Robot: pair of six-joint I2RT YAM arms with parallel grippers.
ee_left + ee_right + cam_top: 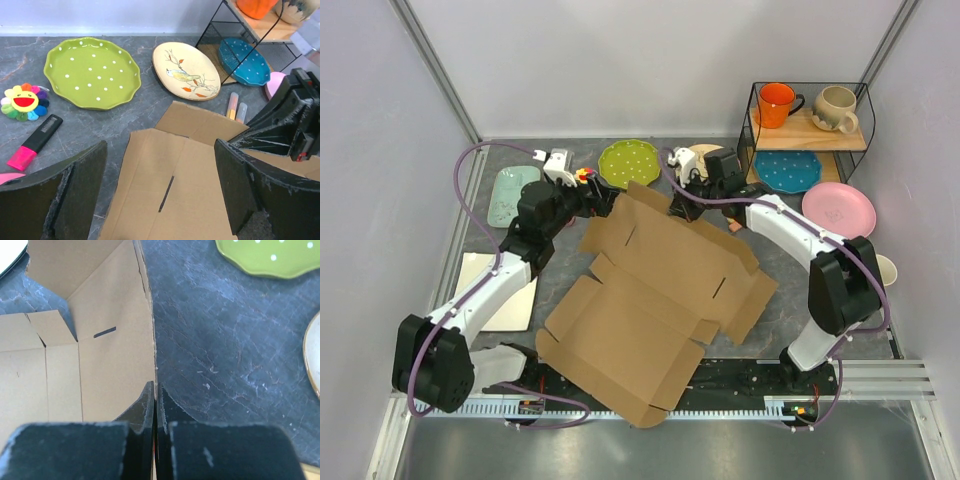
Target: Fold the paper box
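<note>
The paper box (650,290) is a brown cardboard die-cut in the middle of the table, with its far panel raised well off the table top. My left gripper (608,203) hangs open over the far-left flap (200,125). A dark slit shows between its wide-apart fingers (80,190), and they hold nothing. My right gripper (682,205) is at the box's far edge. In the right wrist view it (156,387) is shut, with its tips right at the flap's edge (110,355). I cannot tell whether cardboard is pinched between them.
Beyond the box lie a green dotted plate (629,162), a cream bird plate (186,70), a teal plate (787,171) under a wire rack with two mugs (777,103), and a pink plate (838,208). A white tray (500,290), a mint dish (513,193), a flower toy (22,101) and a pink marker (35,142) lie at the left.
</note>
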